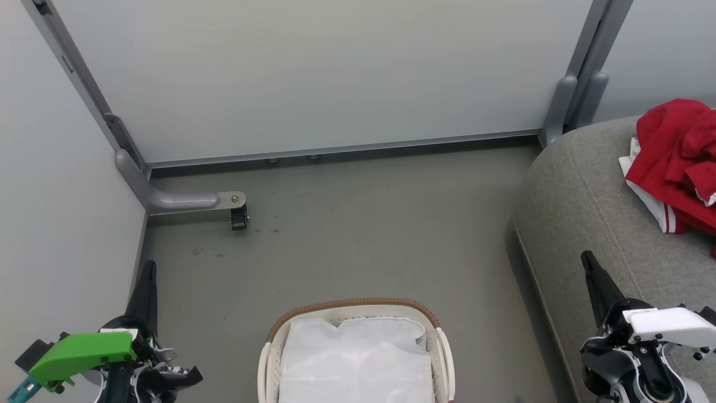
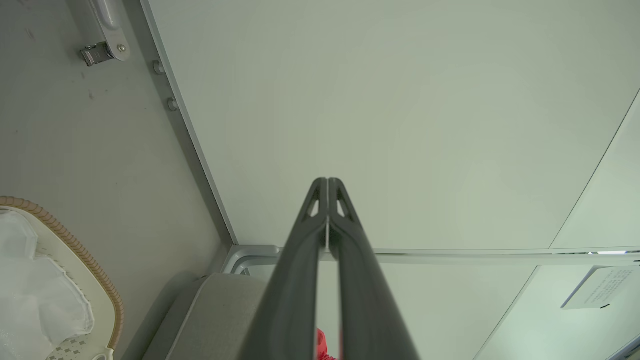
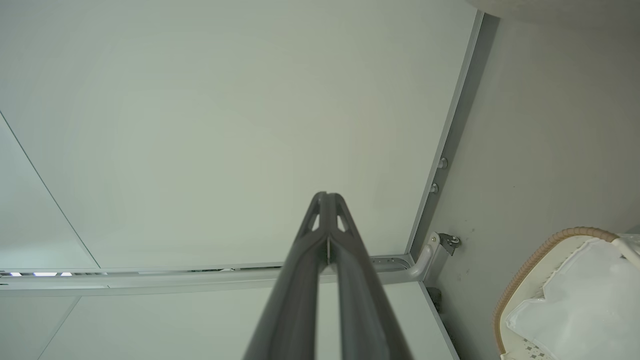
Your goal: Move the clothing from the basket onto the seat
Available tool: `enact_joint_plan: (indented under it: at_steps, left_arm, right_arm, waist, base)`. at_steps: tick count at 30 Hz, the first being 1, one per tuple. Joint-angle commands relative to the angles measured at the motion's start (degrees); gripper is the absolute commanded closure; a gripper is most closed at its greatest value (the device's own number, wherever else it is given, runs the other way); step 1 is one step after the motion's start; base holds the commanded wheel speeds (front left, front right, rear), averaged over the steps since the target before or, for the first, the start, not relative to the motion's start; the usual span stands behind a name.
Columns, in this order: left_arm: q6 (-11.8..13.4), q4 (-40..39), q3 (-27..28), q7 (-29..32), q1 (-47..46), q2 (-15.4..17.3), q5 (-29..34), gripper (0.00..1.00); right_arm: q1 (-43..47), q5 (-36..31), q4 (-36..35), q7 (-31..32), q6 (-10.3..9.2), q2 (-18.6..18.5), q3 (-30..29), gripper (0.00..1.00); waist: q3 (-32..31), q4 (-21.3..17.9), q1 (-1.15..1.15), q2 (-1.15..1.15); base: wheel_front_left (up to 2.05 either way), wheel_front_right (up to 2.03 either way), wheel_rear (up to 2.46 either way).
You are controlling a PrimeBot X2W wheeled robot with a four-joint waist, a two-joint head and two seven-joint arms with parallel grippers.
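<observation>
Clothing (image 1: 674,162) heaped on seat (image 1: 582,207) — ahead-right of right gripper (image 1: 587,260). Basket (image 1: 358,305) with white liner (image 1: 355,358) sits between it and left gripper (image 1: 149,267) — both finger pairs pressed together, gripping nothing.

One basket (image 1: 352,304), one seat (image 1: 582,196), one heap of clothing (image 1: 674,145).

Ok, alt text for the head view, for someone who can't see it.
Red clothing lies heaped on the seat at right; the basket on the floor at bottom centre shows a white liner. The left gripper and right gripper sit in the lower corners, jaws shut.
</observation>
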Motion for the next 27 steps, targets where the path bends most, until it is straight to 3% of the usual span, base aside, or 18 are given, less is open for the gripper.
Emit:
enact_joint_plan:
  at_steps: [1, 27]
  left_arm:
    - [-0.33, -0.13, 0.11, 0.24, -0.66, -0.02, -0.21, 1.0]
    - [-0.33, -0.14, 0.06, 0.21, -0.65, -0.02, -0.24, 1.0]
  right_arm:
    - [-0.5, 0.2, -0.21, 0.07, 0.0, -0.34, -0.1, 1.0]
    - [-0.5, 0.21, -0.21, 0.06, 0.0, -0.34, -0.1, 1.0]
  waist:
    - [0.0, 0.0, 0.0, 0.0]
    - [0.0, 0.0, 0.0, 0.0]
  base:
    - [0.0, 0.0, 0.0]
    - [0.0, 0.0, 0.0]
